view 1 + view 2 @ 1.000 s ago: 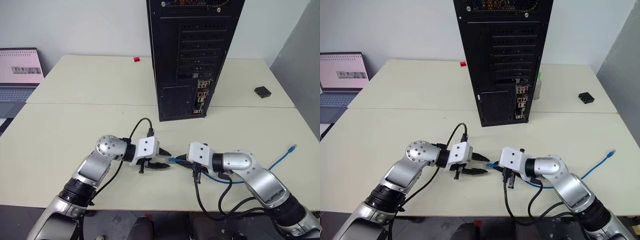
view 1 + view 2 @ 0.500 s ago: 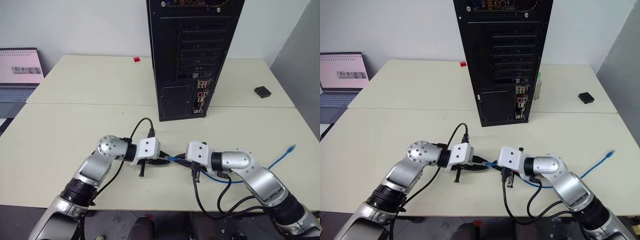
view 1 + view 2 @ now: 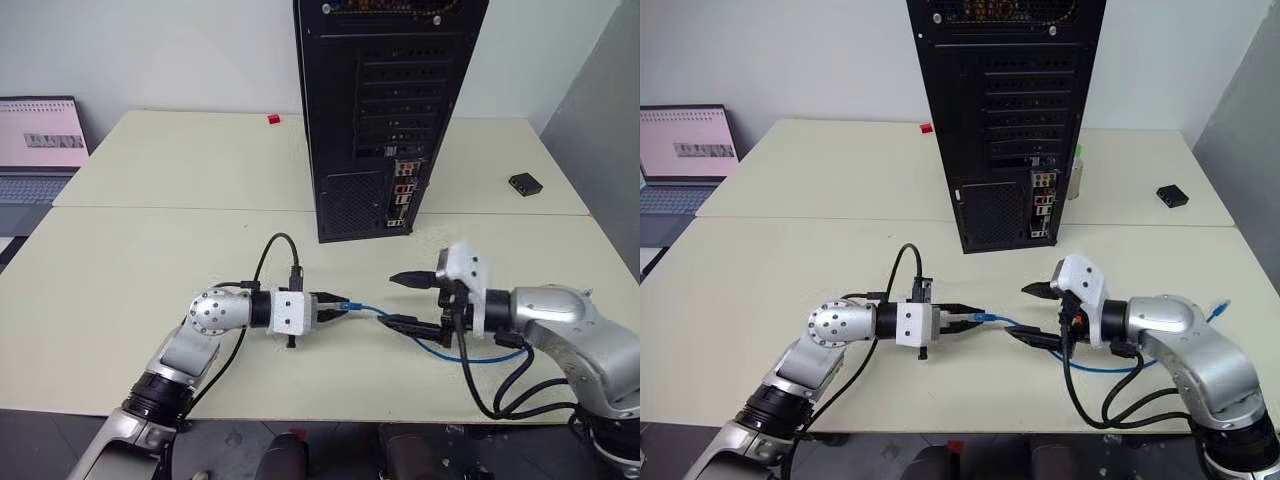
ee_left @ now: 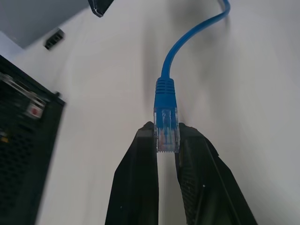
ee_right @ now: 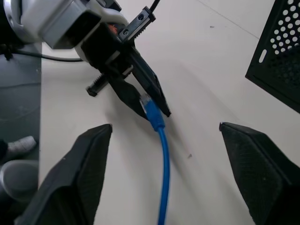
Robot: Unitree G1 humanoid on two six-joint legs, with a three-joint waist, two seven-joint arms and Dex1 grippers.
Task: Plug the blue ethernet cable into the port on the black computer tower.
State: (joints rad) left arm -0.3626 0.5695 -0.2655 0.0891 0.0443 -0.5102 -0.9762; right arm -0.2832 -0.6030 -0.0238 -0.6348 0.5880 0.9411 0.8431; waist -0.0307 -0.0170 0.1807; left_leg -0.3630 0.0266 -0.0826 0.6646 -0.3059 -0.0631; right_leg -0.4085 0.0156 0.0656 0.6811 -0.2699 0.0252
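**Plug pinched in my left jaws, right jaws wide**

My left gripper (image 3: 335, 305), at lower centre of the head view, has its jaws clamped narrow on the clear plastic plug of the thin bright blue ethernet cable (image 4: 167, 123). The cord trails right across the pale cream surface (image 3: 150, 260), under my right gripper (image 3: 412, 301), whose jaws gape wide and hold nothing. The tall black metal computer tower (image 3: 385, 110) stands at upper centre, its small dark port (image 3: 401, 197) in the connector strip at lower right of its rear.
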